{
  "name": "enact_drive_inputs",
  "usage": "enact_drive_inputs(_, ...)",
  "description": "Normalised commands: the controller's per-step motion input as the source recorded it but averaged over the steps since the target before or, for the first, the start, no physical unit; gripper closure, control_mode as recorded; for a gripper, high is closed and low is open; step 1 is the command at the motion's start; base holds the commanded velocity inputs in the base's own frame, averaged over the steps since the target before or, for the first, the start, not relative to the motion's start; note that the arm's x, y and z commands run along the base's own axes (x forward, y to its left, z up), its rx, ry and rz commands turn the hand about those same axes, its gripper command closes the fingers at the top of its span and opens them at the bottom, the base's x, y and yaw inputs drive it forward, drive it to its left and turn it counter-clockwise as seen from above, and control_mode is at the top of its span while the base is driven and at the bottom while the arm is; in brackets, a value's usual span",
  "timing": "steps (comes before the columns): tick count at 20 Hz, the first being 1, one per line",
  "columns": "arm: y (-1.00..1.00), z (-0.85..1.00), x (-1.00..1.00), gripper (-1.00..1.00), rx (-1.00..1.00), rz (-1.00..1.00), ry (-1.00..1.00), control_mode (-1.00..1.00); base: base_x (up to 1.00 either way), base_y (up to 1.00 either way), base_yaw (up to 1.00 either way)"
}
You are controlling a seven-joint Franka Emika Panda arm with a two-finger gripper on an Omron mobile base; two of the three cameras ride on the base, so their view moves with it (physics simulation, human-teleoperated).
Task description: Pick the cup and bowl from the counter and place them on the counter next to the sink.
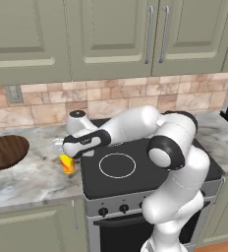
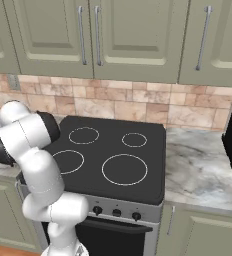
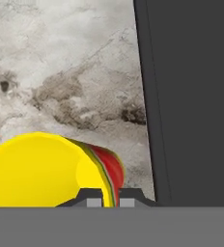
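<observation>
In the hand view the two-finger gripper [image 3: 106, 197] has its small dark finger tips [image 3: 91, 195] drawn close together on the rim wall of the small yellow cylindrical cup with a red-orange mark on its side [image 3: 41, 169], one tip inside the yellow mouth and the other against the striped outer side; the jaws are clamped on the cup's wall. Past the cup lies the grey-white marbled stone counter [image 3: 61, 72], and along the right of that view runs the straight edge of the black stove top [image 3: 191, 96].

In the left base view the white arm reaches leftward across the front left of the stove; the gripper [image 1: 67, 155] points down at the cup [image 1: 67, 165], which is upright over the counter [image 1: 32, 179] just beside the stove's left edge; whether its base touches the stone or hangs just clear I cannot tell. Farther left on the same counter, well apart from the cup, lies the wide, shallow, round dark brown wood-grain bowl [image 1: 5, 151], cut by the picture's left edge. Behind runs a tan brick backsplash [image 1: 111, 96], with olive-green wall cabinets [image 1: 106, 34] above; in the right base view the stove top [image 2: 113, 150] shows four ringed burners, with more counter [image 2: 203, 170] to its right.
</observation>
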Motion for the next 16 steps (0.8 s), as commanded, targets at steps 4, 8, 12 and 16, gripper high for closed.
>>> enact_drive_inputs(4, -0.62, 0.09, -0.36, 1.0, 0.0, 0.0, 0.0, -1.0, 0.0, 0.0, 0.0)
enact_drive_inputs(8, -0.61, 0.08, -0.5, 1.0, 0.0, 0.0, 0.0, -1.0, 0.0, 0.0, 0.0)
enact_drive_inputs(12, -0.51, 0.2, -0.61, 1.0, 0.0, 0.0, -0.02, -1.0, 0.0, 0.0, 0.0)
enact_drive_inputs(16, -0.42, 0.43, -0.66, 1.0, 0.0, 0.01, -0.05, -1.0, 0.0, 0.0, 0.0)
